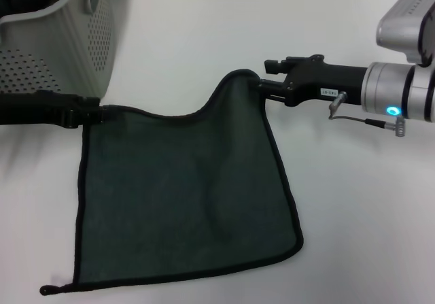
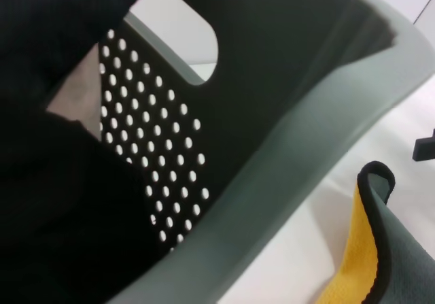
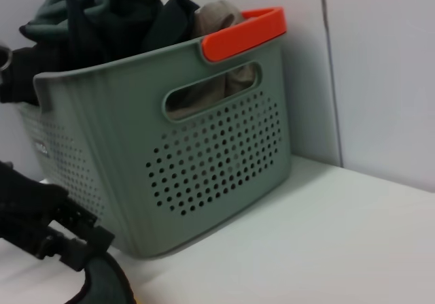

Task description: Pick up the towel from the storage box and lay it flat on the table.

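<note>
We held the towel [image 1: 183, 202] spread on the desk [image 1: 204, 39] beside the storage box [image 1: 75, 52], left claw [image 1: 102, 113] and right claw [image 1: 262, 86] each opening to release a far corner, and judged both should lower evenly while letting go.

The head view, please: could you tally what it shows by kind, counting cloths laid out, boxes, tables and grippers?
Cloths laid out: 1, the towel, dark green with black edging.
Boxes: 1, the storage box, light grey and perforated.
Tables: 1, the table, white.
Grippers: 2, the left gripper and the right gripper, each at a top corner of the towel.
Total: 5.
</note>
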Available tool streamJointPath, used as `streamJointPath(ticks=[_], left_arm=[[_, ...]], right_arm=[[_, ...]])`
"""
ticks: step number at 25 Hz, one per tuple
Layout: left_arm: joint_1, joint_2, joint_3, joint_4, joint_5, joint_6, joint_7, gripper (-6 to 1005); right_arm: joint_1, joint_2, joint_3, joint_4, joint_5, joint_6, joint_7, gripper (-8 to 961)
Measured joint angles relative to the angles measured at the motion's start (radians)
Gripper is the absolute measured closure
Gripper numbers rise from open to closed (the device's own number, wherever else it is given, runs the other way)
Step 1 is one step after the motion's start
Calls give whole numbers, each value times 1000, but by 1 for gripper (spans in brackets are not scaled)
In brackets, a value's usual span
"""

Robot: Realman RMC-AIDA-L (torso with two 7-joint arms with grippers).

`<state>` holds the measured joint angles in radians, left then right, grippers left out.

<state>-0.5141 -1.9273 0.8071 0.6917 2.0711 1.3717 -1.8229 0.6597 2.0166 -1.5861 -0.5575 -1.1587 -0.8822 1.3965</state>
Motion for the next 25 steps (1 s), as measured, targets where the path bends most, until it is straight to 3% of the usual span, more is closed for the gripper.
streamJointPath(ticks=[6,10,14,15,17,20,25], left_arm=[[13,8,-25,6,-1,58,17,511],[37,5,-117,25,-41,247,159,439],[84,-8,-230,26,-189,391,322,439],[123,-13,-256,26,-297,463,421,439],[142,-14,-259,27,-335,497,465,439],[170,-18,-239,22,-362,607,572,439],[193,-15,-32,17,-355,660,654,439]], right_arm=[[-62,-9,7,-52,0,-22,5,419],[-157,-16,30,-146,0,-97,-38,291],[-263,-4,131,-217,0,-280,-130,139],[-290,-2,170,-226,-1,-381,-158,101],[-301,-6,196,-219,-5,-510,-178,85],[-295,-16,202,-198,-38,-686,-185,61],[-295,3,180,-193,-101,-854,-186,63]])
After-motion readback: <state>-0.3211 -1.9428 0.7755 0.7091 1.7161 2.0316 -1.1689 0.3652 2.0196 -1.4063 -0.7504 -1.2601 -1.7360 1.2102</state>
